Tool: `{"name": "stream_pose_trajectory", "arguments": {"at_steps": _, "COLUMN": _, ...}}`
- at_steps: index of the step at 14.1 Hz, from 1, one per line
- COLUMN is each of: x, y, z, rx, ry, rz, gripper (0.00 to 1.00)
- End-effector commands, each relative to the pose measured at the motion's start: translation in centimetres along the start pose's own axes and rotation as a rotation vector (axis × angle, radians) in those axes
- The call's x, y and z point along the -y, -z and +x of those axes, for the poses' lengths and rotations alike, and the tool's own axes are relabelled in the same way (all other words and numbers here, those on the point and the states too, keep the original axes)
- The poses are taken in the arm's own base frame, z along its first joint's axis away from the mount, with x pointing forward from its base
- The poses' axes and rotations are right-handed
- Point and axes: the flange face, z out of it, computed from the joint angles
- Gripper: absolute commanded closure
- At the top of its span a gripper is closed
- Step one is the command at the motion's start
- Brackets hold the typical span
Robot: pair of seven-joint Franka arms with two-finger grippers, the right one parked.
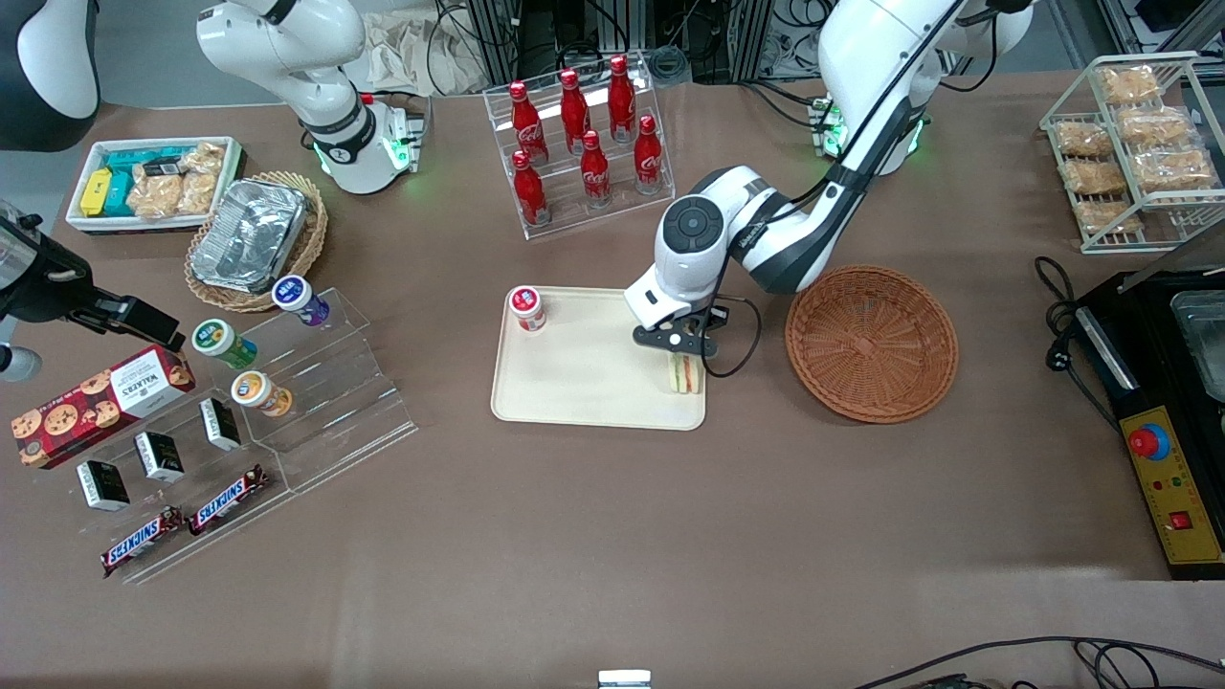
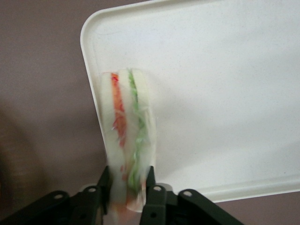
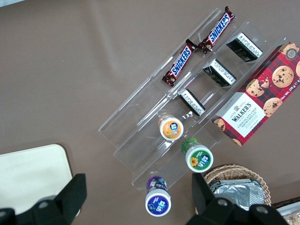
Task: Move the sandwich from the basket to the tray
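Fingers (image 2: pixel 151 185) opening around the sandwich (image 2: pixel 127 136) at one end, one black pad by each bread face. It is on edge, cut face with red, orange and green layers toward the wrist camera. Long axis runs straight out from the fingertips, the free end reaching almost to the tray (image 2: pixel 225 93) corner.

In the front view the gripper (image 1: pixel 683 352) sits low over the tray (image 1: pixel 574 383) edge closest to the basket (image 1: pixel 871 343). Sandwich (image 1: pixel 683 374) is on the tray surface or just above it, can't tell which, hugging the rim at the corner nearer the camera, long axis toward the camera.

Basket is on the table just beside the tray, toward the working arm's end. Small red-capped jar (image 1: pixel 527 308) stands on the tray's corner diagonal to the sandwich.
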Motion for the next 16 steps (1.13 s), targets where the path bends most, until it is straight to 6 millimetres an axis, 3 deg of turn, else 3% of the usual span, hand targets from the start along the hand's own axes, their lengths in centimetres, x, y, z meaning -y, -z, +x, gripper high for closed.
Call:
{"name": "stream_pose_trajectory", "arguments": {"at_steps": 1, "x": 0.4, "y": 1.0, "z": 0.5, "rx": -0.024, "ry": 0.055, "rz": -0.001, "gripper": 0.0}}
{"name": "stream_pose_trajectory", "arguments": {"at_steps": 3, "x": 1.5, "y": 2.9, "z": 1.2, "rx": -0.044, "ry": 0.093, "rz": -0.011, "gripper": 0.0}}
{"name": "stream_pose_trajectory", "arguments": {"at_steps": 8, "x": 6.3, "y": 11.4, "z": 0.2, "rx": -0.033, "ry": 0.105, "rz": 0.106, "gripper": 0.01}}
{"name": "stream_pose_trajectory", "arguments": {"at_steps": 10, "x": 10.9, "y": 14.7, "z": 0.8, "rx": -0.034, "ry": 0.196, "rz": 0.108, "gripper": 0.0}}
{"name": "stream_pose_trajectory", "arguments": {"at_steps": 11, "x": 12.3, "y": 15.8, "z": 0.6, "rx": -0.017, "ry": 0.228, "rz": 0.111, "gripper": 0.0}}
{"name": "stream_pose_trajectory", "arguments": {"at_steps": 13, "x": 17.6, "y": 17.6, "z": 1.4, "rx": -0.012, "ry": 0.328, "rz": 0.092, "gripper": 0.0}}
{"name": "stream_pose_trajectory", "arguments": {"at_steps": 15, "x": 18.8, "y": 18.4, "z": 0.8, "rx": 0.028, "ry": 0.361, "rz": 0.114, "gripper": 0.0}}
{"name": "stream_pose_trajectory", "arguments": {"at_steps": 16, "x": 19.8, "y": 20.6, "z": 0.8, "rx": 0.037, "ry": 0.366, "rz": 0.13, "gripper": 0.0}}
